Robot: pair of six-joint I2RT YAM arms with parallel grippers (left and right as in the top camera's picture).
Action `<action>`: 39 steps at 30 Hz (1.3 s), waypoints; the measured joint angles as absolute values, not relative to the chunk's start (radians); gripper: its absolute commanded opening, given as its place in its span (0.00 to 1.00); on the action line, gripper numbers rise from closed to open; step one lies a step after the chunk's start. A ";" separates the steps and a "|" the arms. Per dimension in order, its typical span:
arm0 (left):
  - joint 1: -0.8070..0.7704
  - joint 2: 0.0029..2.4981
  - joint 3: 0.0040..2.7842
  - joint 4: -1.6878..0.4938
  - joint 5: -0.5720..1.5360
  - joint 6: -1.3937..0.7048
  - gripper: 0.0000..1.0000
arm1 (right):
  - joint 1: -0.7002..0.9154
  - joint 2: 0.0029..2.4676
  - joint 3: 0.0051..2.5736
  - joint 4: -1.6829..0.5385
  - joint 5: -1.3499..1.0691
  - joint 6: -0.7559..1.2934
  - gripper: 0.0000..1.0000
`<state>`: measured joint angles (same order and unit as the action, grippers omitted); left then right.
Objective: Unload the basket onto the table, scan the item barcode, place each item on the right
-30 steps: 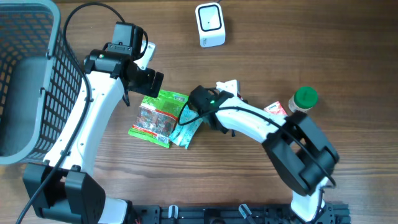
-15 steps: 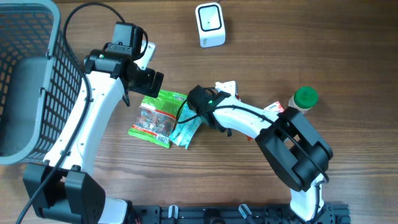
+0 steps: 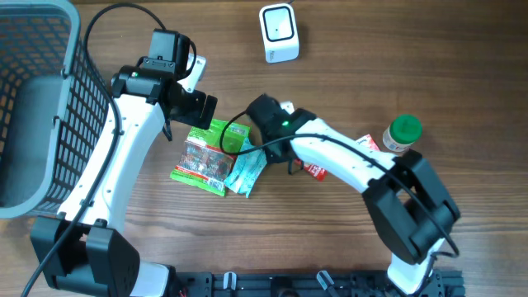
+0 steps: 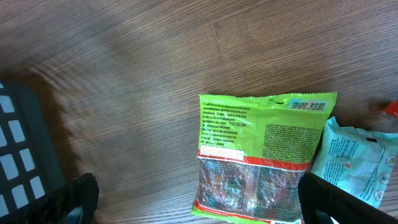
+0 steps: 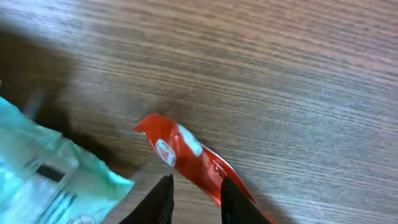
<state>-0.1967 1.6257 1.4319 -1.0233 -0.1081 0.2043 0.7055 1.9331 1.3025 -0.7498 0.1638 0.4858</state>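
Wood table (image 3: 412,49) holds the scanner (image 3: 278,31) well apart from the packets. Over the red packet (image 5: 180,155) hangs the right gripper (image 5: 196,199), fingers slightly apart, pinching nothing. The left gripper (image 4: 205,205) is spread wide above the green packet (image 4: 261,155). I think it should take one edge and keep the barcode uncovered, facing the scanner. All print is too small to read.

both arms reach inward, elbows bent.
left arm (image 3: 124,157) stretched forward, left gripper (image 3: 196,106) spread wide; right arm (image 3: 346,161) angled leftward, right gripper (image 5: 194,200) narrowly parted.
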 measured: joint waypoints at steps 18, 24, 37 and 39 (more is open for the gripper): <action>-0.196 1.626 1.432 -1.023 -0.108 0.204 1.00 | 0.403 1.825 1.143 -0.780 -0.271 -0.054 0.41; -0.196 1.626 1.432 -1.023 -0.108 0.204 1.00 | 0.403 1.825 1.032 -0.630 -0.333 -0.059 0.21; -0.196 1.626 1.432 -1.023 -0.108 0.204 1.00 | 0.457 1.681 1.068 -0.812 0.154 0.139 0.05; -0.196 1.626 1.432 -1.023 -0.108 0.204 1.00 | 0.513 1.652 1.073 -0.846 0.321 0.231 0.05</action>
